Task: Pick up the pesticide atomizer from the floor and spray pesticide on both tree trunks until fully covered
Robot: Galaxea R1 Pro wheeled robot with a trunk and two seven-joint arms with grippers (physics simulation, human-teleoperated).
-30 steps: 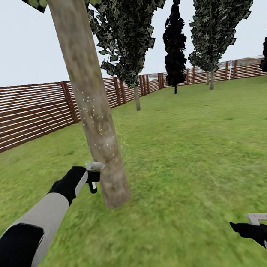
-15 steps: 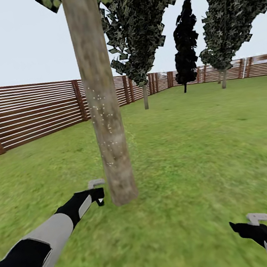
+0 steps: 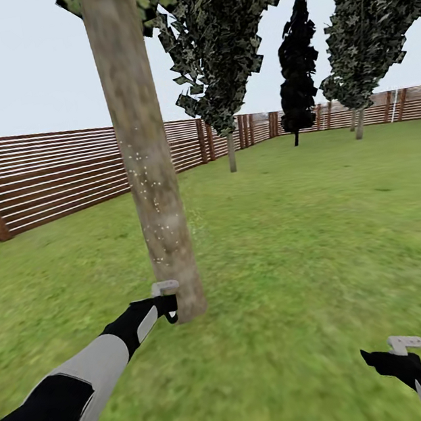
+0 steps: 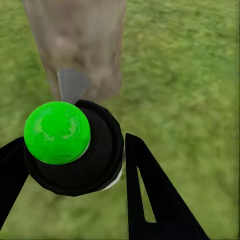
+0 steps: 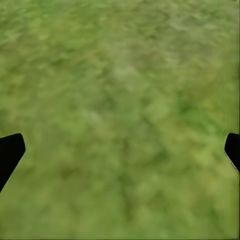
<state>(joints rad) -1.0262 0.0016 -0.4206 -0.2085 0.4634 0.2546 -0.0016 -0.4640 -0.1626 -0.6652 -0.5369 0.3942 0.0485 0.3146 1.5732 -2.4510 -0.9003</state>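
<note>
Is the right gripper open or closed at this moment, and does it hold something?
Open and empty. In the right wrist view the two black fingertips sit at opposite edges, with only grass between them.

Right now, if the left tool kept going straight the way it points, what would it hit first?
Probably the trunk: the left tool, holding the atomizer, points at its base from close by.

We see a beige-grey tree trunk (image 3: 143,153) mottled brownish-green and flecked with pale specks (thickest at mid-height). The pesticide atomizer (image 4: 75,147) is black, capped by a bright green ball, with a light grey spray head. The floor (image 3: 297,237) is blurry green; the fence (image 3: 40,177) is brown, slatted.
</note>
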